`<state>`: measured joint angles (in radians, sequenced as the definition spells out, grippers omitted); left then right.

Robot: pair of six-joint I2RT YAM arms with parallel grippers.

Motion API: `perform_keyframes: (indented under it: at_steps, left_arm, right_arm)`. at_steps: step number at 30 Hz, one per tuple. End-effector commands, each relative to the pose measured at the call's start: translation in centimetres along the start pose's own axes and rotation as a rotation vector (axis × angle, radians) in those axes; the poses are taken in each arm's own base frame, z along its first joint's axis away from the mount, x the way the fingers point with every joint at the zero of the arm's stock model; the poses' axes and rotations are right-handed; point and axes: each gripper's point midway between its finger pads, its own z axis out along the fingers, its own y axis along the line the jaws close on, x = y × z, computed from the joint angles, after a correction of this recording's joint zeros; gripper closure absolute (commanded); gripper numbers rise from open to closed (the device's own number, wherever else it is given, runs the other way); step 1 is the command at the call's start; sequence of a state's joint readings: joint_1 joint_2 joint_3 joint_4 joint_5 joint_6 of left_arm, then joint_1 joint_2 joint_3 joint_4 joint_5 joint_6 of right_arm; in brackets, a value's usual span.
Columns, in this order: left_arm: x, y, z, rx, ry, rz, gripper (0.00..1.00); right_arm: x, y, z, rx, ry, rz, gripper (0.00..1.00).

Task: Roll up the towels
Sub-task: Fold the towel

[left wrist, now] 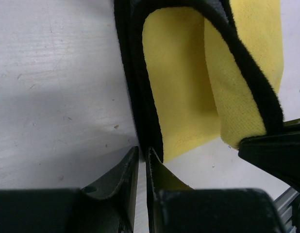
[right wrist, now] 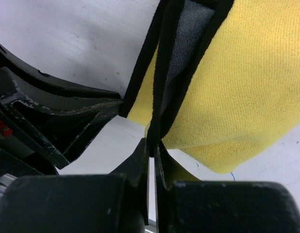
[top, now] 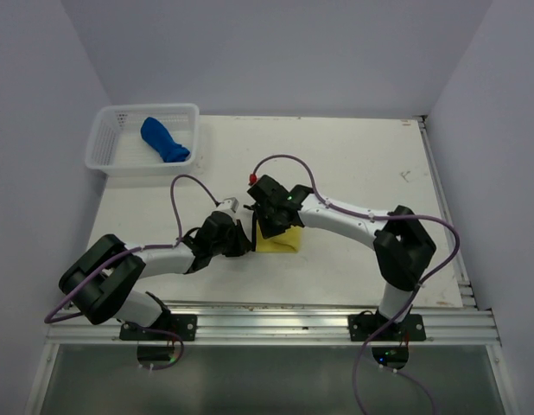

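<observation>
The yellow towel with black edging lies folded in a loose curl at the table's middle, between my two grippers. From the left, my left gripper has its jaws pinched on the towel's black edge; the yellow layers arch away beyond the tips. My right gripper comes in from the right and is shut on the black hem, with yellow cloth hanging to its right. The blue towel lies bunched in the basket, far from both grippers.
A white mesh basket stands at the table's back left corner. White walls close in the table on three sides. A metal rail runs along the near edge by the arm bases.
</observation>
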<state>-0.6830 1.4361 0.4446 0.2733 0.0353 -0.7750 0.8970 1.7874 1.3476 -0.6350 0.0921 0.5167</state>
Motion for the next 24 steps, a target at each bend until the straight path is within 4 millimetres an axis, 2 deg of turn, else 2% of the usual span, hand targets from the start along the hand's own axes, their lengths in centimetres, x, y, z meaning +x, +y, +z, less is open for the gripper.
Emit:
perform_keyframes:
  at_steps: [1, 18, 22, 24]
  left_arm:
    - [0.7, 0.4, -0.1, -0.002, 0.017, -0.006, 0.84]
    - [1.1, 0.6, -0.1, -0.005, 0.026, 0.000, 0.84]
    - [1.1, 0.6, -0.2, -0.005, 0.027, 0.006, 0.84]
    - [1.1, 0.7, -0.2, -0.008, 0.028, 0.009, 0.84]
  right_arm:
    - [-1.0, 1.8, 0.0, -0.057, -0.017, 0.012, 1.00]
    - [0.1, 3.5, 1.6, -0.073, 0.024, -0.019, 1.00]
    - [0.6, 3.1, 2.4, -0.047, 0.035, -0.022, 1.00]
    - [0.9, 3.0, 2.9, -0.041, 0.042, -0.022, 0.96]
